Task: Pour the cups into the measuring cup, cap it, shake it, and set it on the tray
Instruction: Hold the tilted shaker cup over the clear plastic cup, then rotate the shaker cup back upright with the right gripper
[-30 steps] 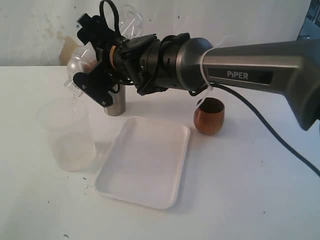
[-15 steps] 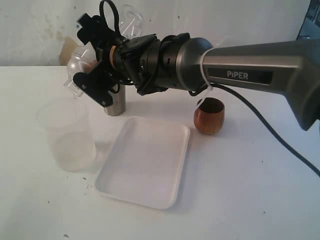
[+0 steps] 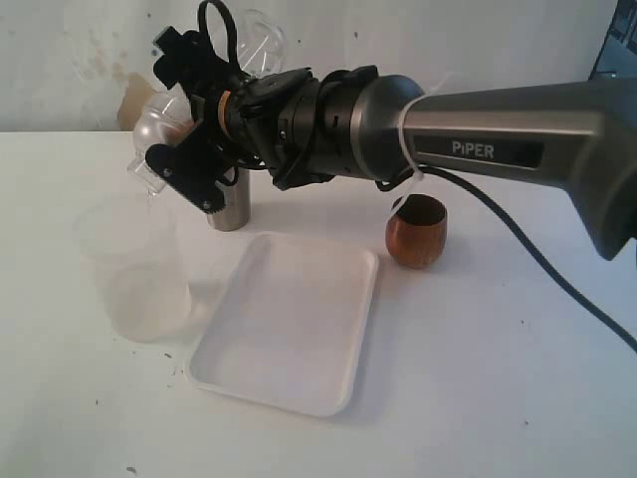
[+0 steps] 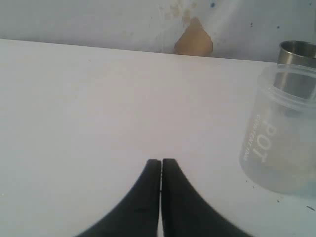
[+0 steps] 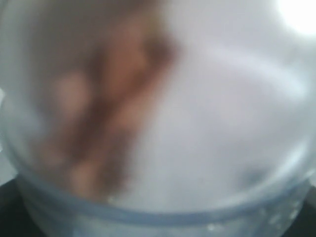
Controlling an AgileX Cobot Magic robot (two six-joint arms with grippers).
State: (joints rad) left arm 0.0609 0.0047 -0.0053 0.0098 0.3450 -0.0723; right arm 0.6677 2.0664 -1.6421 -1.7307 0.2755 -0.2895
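Legibly, "POT" on the measuring cup

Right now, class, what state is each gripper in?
Left gripper: closed, empty.
Right gripper: holding the clear domed lid.

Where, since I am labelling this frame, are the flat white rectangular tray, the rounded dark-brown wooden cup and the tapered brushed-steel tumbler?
flat white rectangular tray [image 3: 289, 329], exterior view, bare floor.
rounded dark-brown wooden cup [image 3: 416, 244], exterior view, front wall.
tapered brushed-steel tumbler [image 3: 234, 211], exterior view, lower wall.
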